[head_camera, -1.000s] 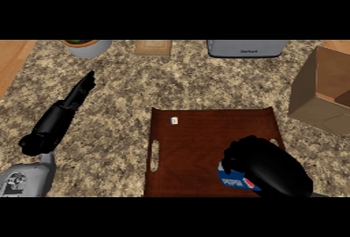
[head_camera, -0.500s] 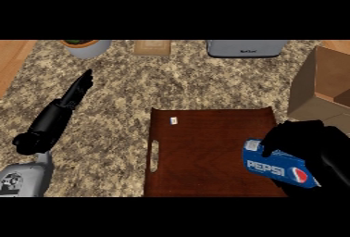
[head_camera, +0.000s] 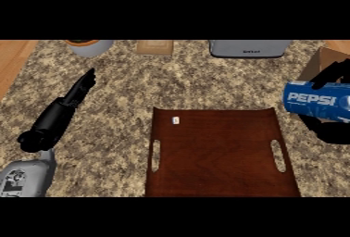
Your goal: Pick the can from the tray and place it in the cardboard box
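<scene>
A speckled granite counter (head_camera: 171, 88) is carrying a dark wooden tray (head_camera: 219, 157), now bare. The right hand (head_camera: 333, 134) is curling round the blue Pepsi can (head_camera: 315, 102), lying sideways, just short of the cardboard box (head_camera: 327, 60) beyond its fingers. The left hand (head_camera: 77, 92) is resting straight-fingered, well away.

One can (head_camera: 315, 104), one tray (head_camera: 219, 157), one cardboard box (head_camera: 327, 61), two robot hands (head_camera: 77, 92) (head_camera: 335, 132)

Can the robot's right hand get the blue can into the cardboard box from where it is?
Probably yes. The right hand holds the can lifted at the view's right edge, off the tray, right beside the cardboard box. Nothing shows between them, though most of the box is out of view.
</scene>
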Action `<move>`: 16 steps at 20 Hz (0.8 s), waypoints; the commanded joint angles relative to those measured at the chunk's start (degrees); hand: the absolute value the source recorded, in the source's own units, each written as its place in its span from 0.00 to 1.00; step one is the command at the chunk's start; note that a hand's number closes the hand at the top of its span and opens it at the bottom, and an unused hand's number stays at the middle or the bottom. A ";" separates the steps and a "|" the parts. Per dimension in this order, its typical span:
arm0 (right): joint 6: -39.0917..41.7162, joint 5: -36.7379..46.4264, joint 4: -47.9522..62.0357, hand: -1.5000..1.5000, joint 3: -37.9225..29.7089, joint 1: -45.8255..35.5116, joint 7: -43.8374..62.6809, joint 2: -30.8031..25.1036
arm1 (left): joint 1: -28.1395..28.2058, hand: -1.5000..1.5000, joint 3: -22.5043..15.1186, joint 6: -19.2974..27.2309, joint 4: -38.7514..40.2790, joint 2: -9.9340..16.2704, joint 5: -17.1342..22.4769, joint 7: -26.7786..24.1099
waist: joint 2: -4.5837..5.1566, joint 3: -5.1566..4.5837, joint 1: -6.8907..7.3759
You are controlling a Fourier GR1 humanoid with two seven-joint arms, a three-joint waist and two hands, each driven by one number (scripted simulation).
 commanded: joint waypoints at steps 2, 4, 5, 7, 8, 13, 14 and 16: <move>-2.54 -0.59 15.40 1.00 -6.60 -9.11 -2.81 -7.90 | 1.59 0.50 -1.25 1.73 0.15 -1.90 -2.04 -2.52 | 0.10 0.03 0.47; -0.68 1.97 20.17 1.00 -7.03 -11.57 -4.53 -14.67 | -0.70 0.50 -2.82 2.21 -0.11 -3.52 -2.32 0.94 | 0.23 0.04 0.67; -2.75 4.10 24.04 1.00 -4.38 -8.87 -8.35 -14.19 | -0.09 0.50 -1.64 1.47 2.08 -2.56 -1.87 -2.25 | 0.33 0.03 0.67; -0.62 5.70 28.54 1.00 -3.68 -9.11 -9.75 -18.21 | -1.29 0.50 1.01 -1.25 -0.71 0.51 0.92 1.27 | 0.30 0.06 1.20; 1.35 4.88 32.56 1.00 -4.11 -11.19 -9.98 -19.94 | 0.04 0.50 -0.60 1.49 2.01 -1.58 -1.98 -2.86 | 0.43 0.02 1.04; 1.27 8.90 46.80 1.00 0.65 -11.81 -16.74 -23.39 | -0.83 0.50 -0.99 0.42 0.99 -1.81 -1.24 -1.04 | 0.41 0.06 1.26; 1.62 9.83 51.06 1.00 1.72 -15.69 -16.82 -24.22 | -3.40 0.50 -0.24 -0.41 0.63 -1.34 -0.09 1.23 | 0.53 0.07 1.74; 1.82 10.94 53.20 1.00 2.93 -12.18 -22.22 -26.94 | 2.22 0.50 -1.47 -0.27 -1.41 -1.53 -1.25 -0.50 | 0.31 0.08 1.43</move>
